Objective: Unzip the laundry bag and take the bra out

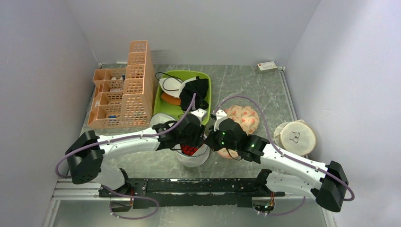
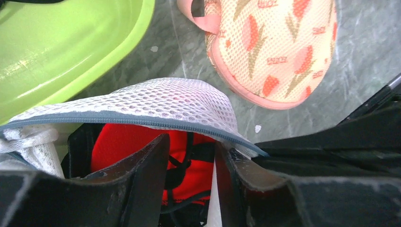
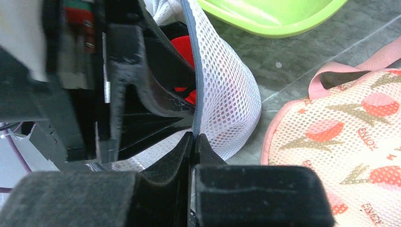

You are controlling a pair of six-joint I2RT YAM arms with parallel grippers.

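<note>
between the two arms, near the front middle of the table [image 1: 246, 85], sits the laundry bag [image 1: 195, 160], a white mesh dome whose zip [image 2: 142, 122] is parted far enough to leave a wide mouth. the right gripper [image 3: 194, 138] has its fingers pressed flat together on the grey zip edge at the right rim of the bag's body. that pinch seems to be there to hold that rim steady, so the mouth gapes and the bag does not drag along when something is pulled from it. the left gripper [image 2: 191, 144] reaches into that mouth from the other side with its fingers partly spread. the bra [image 2: 123, 142] lies inside the bag, down in the lower half. its red cup and a thin dark strap show in the gap between the left fingers, which stand on either side of it but do not look clamped on it. the unzipping looks done, or near enough, and the step in hand is getting a hold on the bra. a grip on the padded cup would probably serve better than the strap alone, which might stretch or catch on the zip. the green tub [image 1: 158, 101] with other garments stands just behind the bag, and the floral pouch [image 1: 246, 118] lies just to its right with a strip of bare table between, so a lift straight up and toward the near side looks the least crowded way out.
</note>
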